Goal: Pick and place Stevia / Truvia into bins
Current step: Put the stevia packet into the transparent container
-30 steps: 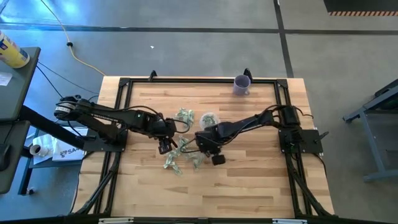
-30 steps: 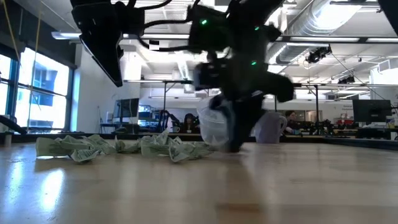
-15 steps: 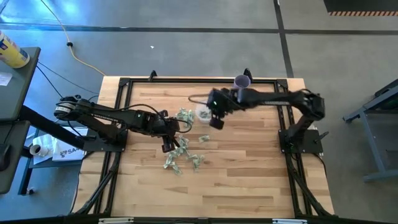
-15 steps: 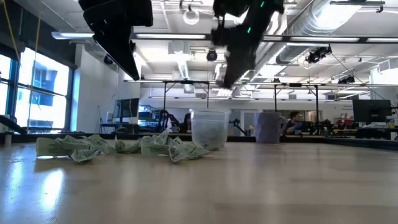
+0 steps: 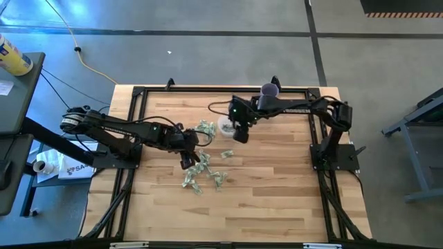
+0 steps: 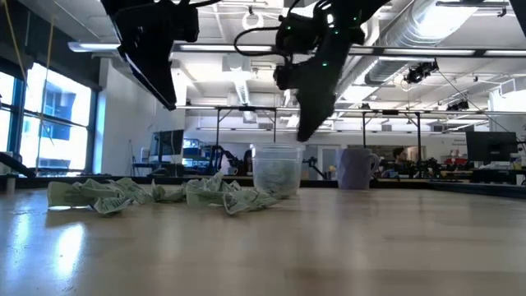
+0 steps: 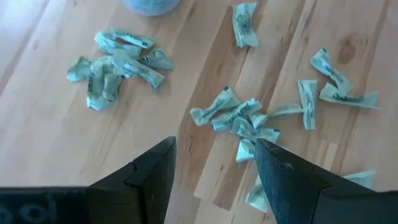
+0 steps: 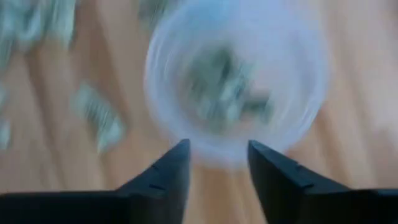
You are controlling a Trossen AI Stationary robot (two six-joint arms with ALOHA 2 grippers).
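Since a second ago the right gripper (image 5: 240,133) has risen from the scattered packets and now hangs above the clear cup (image 5: 226,125), its jaws spread with nothing between them; green packets (image 8: 231,93) lie inside the cup; the left gripper (image 5: 186,160) stays over the loose packets (image 5: 203,174), jaws spread wide and empty; the remaining packets (image 7: 118,59) lie in clusters on the wooden table (image 5: 277,194); a purple cup (image 5: 268,93) stands near the far edge; beyond the table, a bright workshop with desks and monitors.
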